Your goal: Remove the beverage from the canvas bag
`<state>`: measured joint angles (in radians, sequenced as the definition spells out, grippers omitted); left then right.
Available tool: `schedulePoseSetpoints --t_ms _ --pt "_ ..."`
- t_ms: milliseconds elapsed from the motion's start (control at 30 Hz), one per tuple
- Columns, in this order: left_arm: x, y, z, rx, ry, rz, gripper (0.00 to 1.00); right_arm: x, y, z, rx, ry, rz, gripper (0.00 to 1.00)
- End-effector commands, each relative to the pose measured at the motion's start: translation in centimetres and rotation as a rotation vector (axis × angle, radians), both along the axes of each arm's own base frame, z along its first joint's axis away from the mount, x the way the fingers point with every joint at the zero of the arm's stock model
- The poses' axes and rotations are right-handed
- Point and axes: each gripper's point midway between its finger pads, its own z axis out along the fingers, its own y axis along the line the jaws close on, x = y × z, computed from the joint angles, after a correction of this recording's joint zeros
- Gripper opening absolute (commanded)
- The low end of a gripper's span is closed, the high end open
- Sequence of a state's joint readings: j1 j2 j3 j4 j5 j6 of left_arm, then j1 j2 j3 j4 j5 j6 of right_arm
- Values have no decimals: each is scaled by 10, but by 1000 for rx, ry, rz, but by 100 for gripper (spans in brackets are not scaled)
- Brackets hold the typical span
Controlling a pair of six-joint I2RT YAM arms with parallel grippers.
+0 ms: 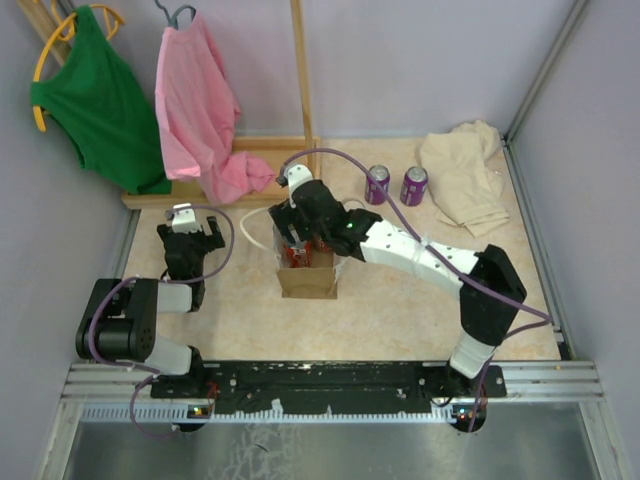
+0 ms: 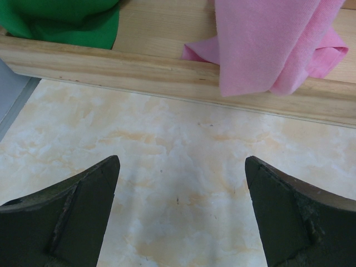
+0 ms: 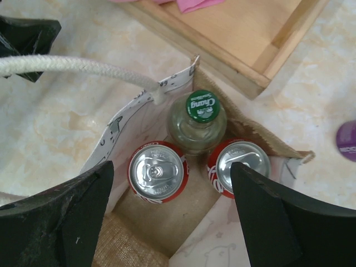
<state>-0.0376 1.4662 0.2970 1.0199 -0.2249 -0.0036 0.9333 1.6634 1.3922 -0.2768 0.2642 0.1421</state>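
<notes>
Canvas bag (image 1: 308, 282) on marbled beige table (image 1: 250, 312), lavender walls (image 1: 420, 60)

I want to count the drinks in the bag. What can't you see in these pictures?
- Top view: the right arm covers the canvas bag mouth, hiding most drinks.
- Right wrist view: bag walls hide everything below the tops of the red cans and bottle; the edge cuts off a purple can.
- Left wrist view: no bag.
</notes>
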Motion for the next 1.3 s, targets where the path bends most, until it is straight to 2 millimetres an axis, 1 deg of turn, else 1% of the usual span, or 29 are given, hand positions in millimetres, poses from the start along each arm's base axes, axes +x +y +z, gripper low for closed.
schedulePoseSetpoints --t_ms 0,100,167,333,800,1133,1267 --pt "4 -2 10 -11 -33 -3 100 -9 17 -12 17 45 39 84" --pt "5 -2 10 -12 -33 -7 100 -15 20 -23 12 72 50 84" --pt "5 -2 10 -12 -31 -7 100 -19 22 -29 9 88 54 88" --pt "4 -3 10 -14 -33 -9 100 -21 22 -42 -17 108 49 91" --pt "5 -3 8 -14 -27 -9 100 -18 20 -80 -94 148 31 91" --pt "6 -3 8 -13 -24 -13 100 -14 22 -101 -127 164 22 91" --pt "6 -4 6 -14 -20 -17 100 -12 24 -105 -129 159 15 91"
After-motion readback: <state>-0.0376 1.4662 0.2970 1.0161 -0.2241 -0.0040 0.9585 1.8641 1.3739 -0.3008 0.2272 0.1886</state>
